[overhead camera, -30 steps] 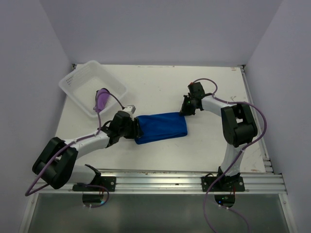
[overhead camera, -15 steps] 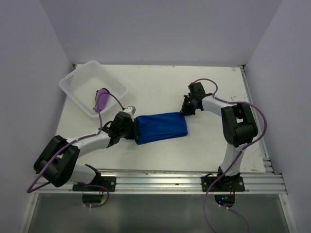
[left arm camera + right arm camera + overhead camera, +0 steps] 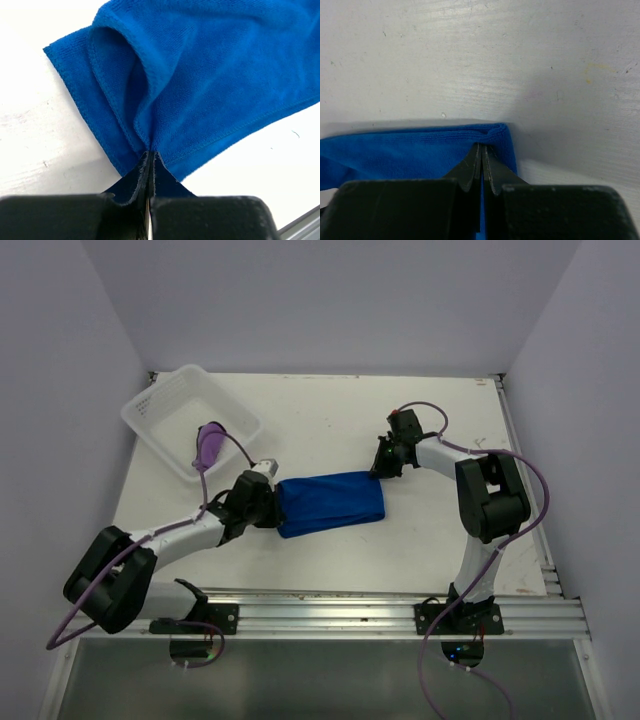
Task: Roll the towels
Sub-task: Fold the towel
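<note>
Top external view: the blue towel [image 3: 332, 502] is being pinched at both ends by the left hand [image 3: 281, 508] and right hand [image 3: 377, 475], mid-desk [image 3: 320, 410]; the purple towel [image 3: 208, 445] is lying toward the far left corner.

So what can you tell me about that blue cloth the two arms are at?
The royal blue towel is a soft, fuzzy microfibre cloth with stitched hems, folded in layers into a long band lying on the white table. The left gripper is shut on its left end, where the fabric puckers up between the fingers. The right gripper is shut on its far right corner.
</note>
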Available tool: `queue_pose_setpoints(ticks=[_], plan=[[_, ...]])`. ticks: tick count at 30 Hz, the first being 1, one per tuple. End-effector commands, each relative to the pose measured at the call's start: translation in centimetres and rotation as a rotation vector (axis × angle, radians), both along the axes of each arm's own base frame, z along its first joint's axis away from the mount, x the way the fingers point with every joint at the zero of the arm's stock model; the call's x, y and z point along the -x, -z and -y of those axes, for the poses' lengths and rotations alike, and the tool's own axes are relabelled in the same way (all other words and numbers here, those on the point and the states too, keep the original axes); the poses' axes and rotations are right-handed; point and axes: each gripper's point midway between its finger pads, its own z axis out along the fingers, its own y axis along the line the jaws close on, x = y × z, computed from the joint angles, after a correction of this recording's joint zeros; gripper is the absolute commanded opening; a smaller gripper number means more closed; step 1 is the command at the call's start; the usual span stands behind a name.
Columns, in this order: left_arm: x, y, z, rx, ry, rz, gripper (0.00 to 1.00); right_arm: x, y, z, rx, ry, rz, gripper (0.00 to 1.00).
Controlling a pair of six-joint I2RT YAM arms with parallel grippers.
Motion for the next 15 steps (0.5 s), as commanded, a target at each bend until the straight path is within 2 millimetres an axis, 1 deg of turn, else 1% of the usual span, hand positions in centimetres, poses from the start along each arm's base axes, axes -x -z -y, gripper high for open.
queue_pose_setpoints(ticks=[1, 4, 10, 11, 13, 15], plan=[[-0.5, -2.4, 0.0, -0.01, -0.001, 0.054, 0.0, 0.8, 2.6, 2.0, 0.081, 0.021, -0.049, 0.0], [-0.3, -3.6, 0.3, 0.023, 0.003, 0.078, 0.0, 0.8, 2.6, 2.0, 0.081, 0.022, -0.051, 0.0], [1.8, -2.7, 0.4, 0.057, -0.002, 0.046, 0.0, 0.8, 2.6, 2.0, 0.082, 0.025, -0.051, 0.0], [2.3, -2.1, 0.2, 0.053, -0.002, 0.033, 0.0, 0.8, 2.6, 2.1, 0.082, 0.026, -0.053, 0.0], [2.9, -1.9, 0.4, 0.061, 0.003, 0.025, 0.0, 0.7, 2.5, 2.0, 0.081, 0.023, -0.051, 0.0], [3.4, -1.2, 0.2, 0.052, -0.004, 0.013, 0.0, 0.8, 2.5, 1.9, 0.079, 0.023, -0.052, 0.0]])
